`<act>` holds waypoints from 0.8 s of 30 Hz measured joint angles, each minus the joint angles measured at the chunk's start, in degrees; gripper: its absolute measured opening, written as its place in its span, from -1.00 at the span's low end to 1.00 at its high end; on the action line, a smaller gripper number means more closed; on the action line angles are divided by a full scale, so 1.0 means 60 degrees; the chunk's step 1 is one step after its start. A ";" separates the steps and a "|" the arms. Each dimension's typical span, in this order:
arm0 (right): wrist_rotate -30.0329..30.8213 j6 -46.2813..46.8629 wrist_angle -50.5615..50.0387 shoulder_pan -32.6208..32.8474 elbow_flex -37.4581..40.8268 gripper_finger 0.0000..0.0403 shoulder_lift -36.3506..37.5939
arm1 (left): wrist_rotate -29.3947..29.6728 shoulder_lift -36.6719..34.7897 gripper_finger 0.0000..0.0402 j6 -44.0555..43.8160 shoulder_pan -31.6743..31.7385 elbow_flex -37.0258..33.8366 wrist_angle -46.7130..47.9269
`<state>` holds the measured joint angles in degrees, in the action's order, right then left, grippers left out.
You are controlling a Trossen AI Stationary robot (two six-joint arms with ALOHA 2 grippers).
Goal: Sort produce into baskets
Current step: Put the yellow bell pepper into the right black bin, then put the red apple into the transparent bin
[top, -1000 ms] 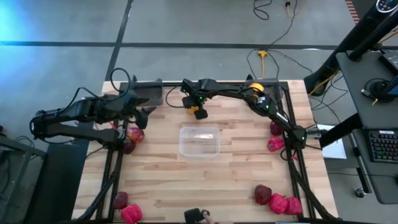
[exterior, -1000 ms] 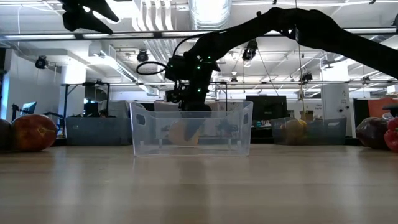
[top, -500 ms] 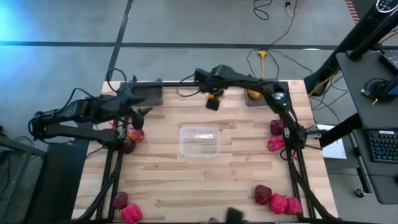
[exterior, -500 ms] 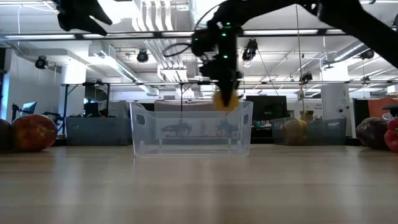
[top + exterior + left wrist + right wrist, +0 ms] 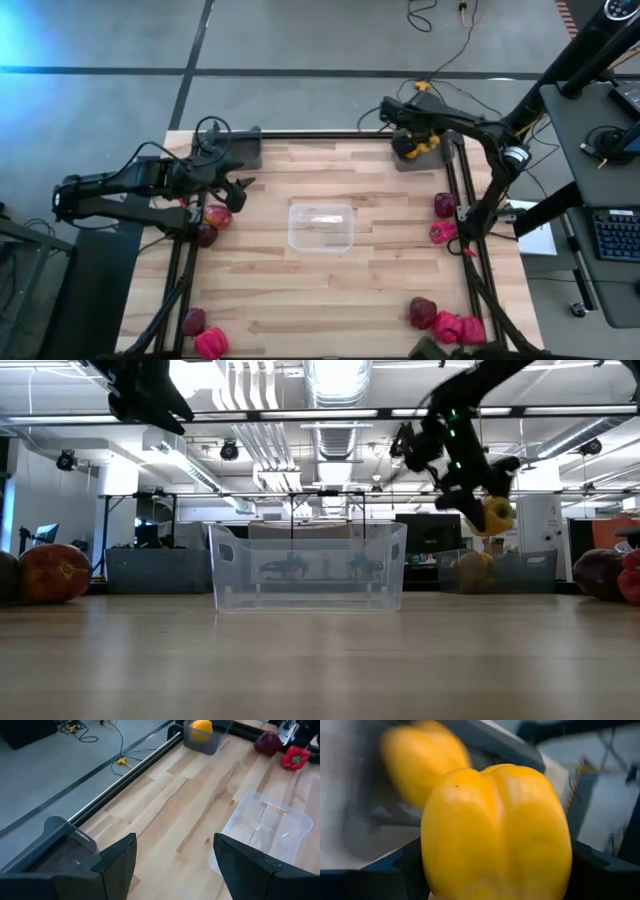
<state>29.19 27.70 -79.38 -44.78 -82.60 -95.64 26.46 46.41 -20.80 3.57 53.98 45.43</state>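
Observation:
My right gripper (image 5: pixel 406 143) is shut on a yellow bell pepper (image 5: pixel 495 830) over the dark grey tray (image 5: pixel 402 165) at the table's far right corner. In the low view the pepper (image 5: pixel 497 515) hangs above that tray (image 5: pixel 520 572). A second yellow pepper (image 5: pixel 422 762) lies in the tray. My left gripper (image 5: pixel 175 865) stands open over the far left of the table, with nothing between its fingers. It is near the other grey tray (image 5: pixel 237 150). The clear container (image 5: pixel 321 227) stands at the table's middle. My right gripper pinches the yellow pepper's two opposite sides (image 5: pixel 432 855) between its two fingers (image 5: pixel 405 867). The fingers slant down from above. The pepper is lifted clear, above the tray and the pepper lying in it.
A red-and-yellow mango (image 5: pixel 217 216) and an apple (image 5: pixel 206 235) lie under my left arm. At the right edge are an apple (image 5: pixel 444 205) and a red pepper (image 5: pixel 441 232). More red produce lies at the near left (image 5: pixel 200 332) and near right (image 5: pixel 445 322) corners.
My right gripper has lifted the yellow pepper from behind the clear container. It has swung the pepper fast toward the table's far right corner, rolling its wrist on the way. The pepper now hangs over the right tray.

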 joint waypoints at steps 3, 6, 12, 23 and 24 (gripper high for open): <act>-0.0041 0.0318 0.0192 -0.0499 0.0461 0.50 -0.0064 | -0.0001 0.0075 0.23 -0.0178 0.0000 0.0000 0.0000; -0.0117 0.0365 0.0549 -0.0899 0.0914 0.50 -0.0248 | -0.0021 0.0043 0.23 -0.0377 0.0000 -0.0004 0.0004; -0.0101 0.0498 0.1418 -0.1303 0.1552 0.67 -0.0489 | -0.0326 -0.0324 0.23 -0.0480 -0.0001 -0.0004 0.0046; -0.0361 -0.0098 0.1812 -0.1380 0.1515 0.88 -0.0216 | -0.0524 -0.0625 0.35 -0.0401 0.0000 -0.0004 0.0304; -0.0358 -0.0098 0.1811 -0.1303 0.1457 0.88 -0.0065 | -0.0584 -0.0623 0.37 -0.0381 -0.0004 -0.0004 0.0365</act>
<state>27.04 27.12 -68.51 -52.60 -73.86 -96.03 22.95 42.68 -23.08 3.55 53.95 47.62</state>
